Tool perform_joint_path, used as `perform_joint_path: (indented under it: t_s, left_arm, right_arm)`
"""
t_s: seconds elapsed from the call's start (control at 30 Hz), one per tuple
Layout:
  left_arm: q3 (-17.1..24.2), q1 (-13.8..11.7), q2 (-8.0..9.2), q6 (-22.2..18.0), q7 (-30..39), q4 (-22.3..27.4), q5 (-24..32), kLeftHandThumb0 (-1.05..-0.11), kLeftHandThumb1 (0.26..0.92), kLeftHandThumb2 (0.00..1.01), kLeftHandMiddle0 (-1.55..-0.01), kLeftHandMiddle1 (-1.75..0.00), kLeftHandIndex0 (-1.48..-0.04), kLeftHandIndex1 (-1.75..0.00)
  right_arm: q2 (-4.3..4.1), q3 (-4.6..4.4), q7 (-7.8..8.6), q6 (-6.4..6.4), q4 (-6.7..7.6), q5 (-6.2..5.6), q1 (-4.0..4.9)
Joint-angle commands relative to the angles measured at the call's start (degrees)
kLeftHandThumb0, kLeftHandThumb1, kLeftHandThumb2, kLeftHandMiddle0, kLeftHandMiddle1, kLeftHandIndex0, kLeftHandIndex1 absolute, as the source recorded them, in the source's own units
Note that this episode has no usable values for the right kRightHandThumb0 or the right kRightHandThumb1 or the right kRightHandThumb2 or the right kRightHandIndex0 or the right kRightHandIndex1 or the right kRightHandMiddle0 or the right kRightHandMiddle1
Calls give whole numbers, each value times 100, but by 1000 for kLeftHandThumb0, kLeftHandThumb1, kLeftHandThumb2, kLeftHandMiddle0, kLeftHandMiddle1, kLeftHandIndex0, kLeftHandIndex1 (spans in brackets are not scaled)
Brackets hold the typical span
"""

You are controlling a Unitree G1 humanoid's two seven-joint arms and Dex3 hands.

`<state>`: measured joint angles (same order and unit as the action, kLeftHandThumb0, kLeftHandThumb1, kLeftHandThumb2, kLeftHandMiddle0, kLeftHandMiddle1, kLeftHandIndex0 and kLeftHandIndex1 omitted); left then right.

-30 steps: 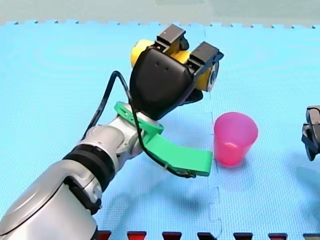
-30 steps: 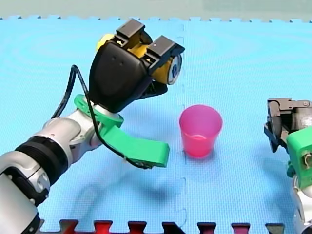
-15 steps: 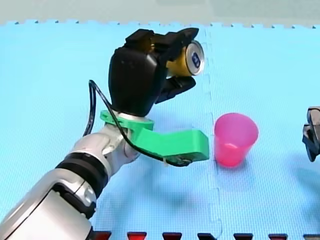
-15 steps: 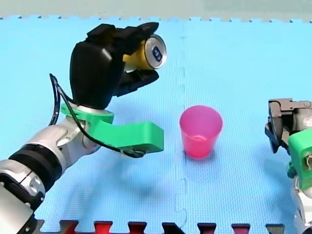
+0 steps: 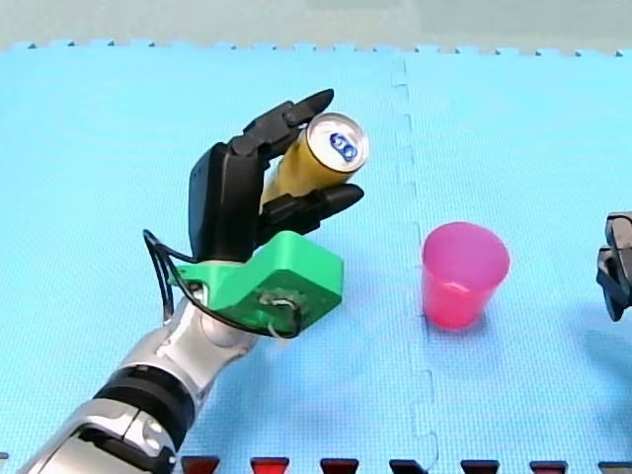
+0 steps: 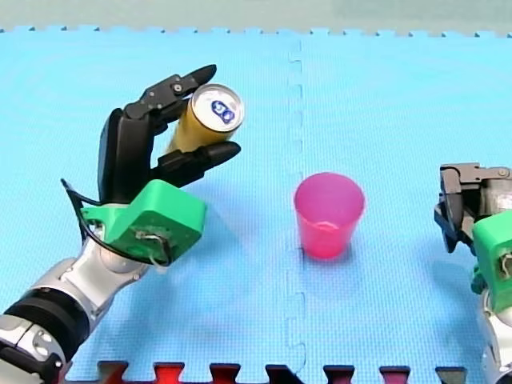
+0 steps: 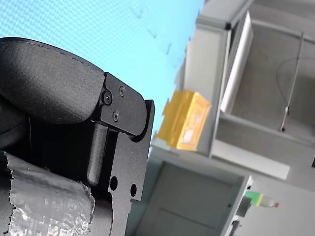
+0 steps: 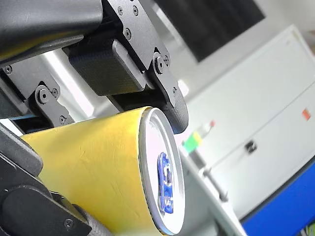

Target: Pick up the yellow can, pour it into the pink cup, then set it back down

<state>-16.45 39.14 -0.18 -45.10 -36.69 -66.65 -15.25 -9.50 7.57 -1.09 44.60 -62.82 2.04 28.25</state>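
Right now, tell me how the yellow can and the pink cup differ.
The yellow can is tilted, gripped by the left hand; the pink cup stands upright on the mat, untouched. The can is narrow; the cup is wider, open-topped. Both are round. The right hand is at the mat's right.

Blk left hand [image 5: 229, 202], green wrist mount [image 5: 272, 281], blk cable [image 5: 155, 259], silver forearm [image 5: 183, 355], screws on fingers [image 8: 106, 64].
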Motion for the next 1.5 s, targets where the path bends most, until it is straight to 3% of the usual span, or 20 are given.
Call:
perform_joint_path:
  t_s: [0.0, 0.23, 0.33, 0.57, 0.77, 1.2, 1.37, 1.47]
  left_arm:
    - [966, -438, -174, -284, 1884, 690, 1748, -392, 767, 6, -1319, -21, -1221, 0]
    - [1416, -776, -174, 574, 2877, 1247, 2628, -387, 772, 3, -1325, -14, -1205, 0]
    - [1558, -933, -134, 765, 3151, 1333, 2829, -386, 772, 2, -1331, -13, -1206, -1]
    - [1729, -1499, -39, 794, 3669, 1626, 2959, -383, 777, 2, -1335, -8, -1217, -5]
    - [1936, -1797, -121, 927, 3858, 1890, 2814, -374, 781, 2, -1333, -4, -1221, -3]
    - [2120, -2128, -251, 1064, 3557, 2316, 2119, -360, 784, 1, -1327, 0, -1213, 0]
    - [2133, -2145, -272, 748, 3573, 2134, 1951, -357, 782, 0, -1322, 0, -1205, 0]
    - [2119, -2110, -312, 368, 3554, 1773, 1813, -361, 782, 0, -1322, 0, -1199, 0]
  right_arm:
    - [-84, 67, 6, -65, -117, -66, 63]
    - [-95, 57, -49, -58, -133, -26, 53]
    - [-103, 50, -85, -54, -131, -1, 47]
    - [-109, 47, -141, -52, -102, 45, 14]
    - [-141, 27, -196, -53, -109, 81, 0]
    - [-184, -26, -247, -21, -106, 145, -17]
    - [-196, -37, -265, -18, -103, 162, -17]
    - [-203, -39, -259, -7, -100, 162, -24]
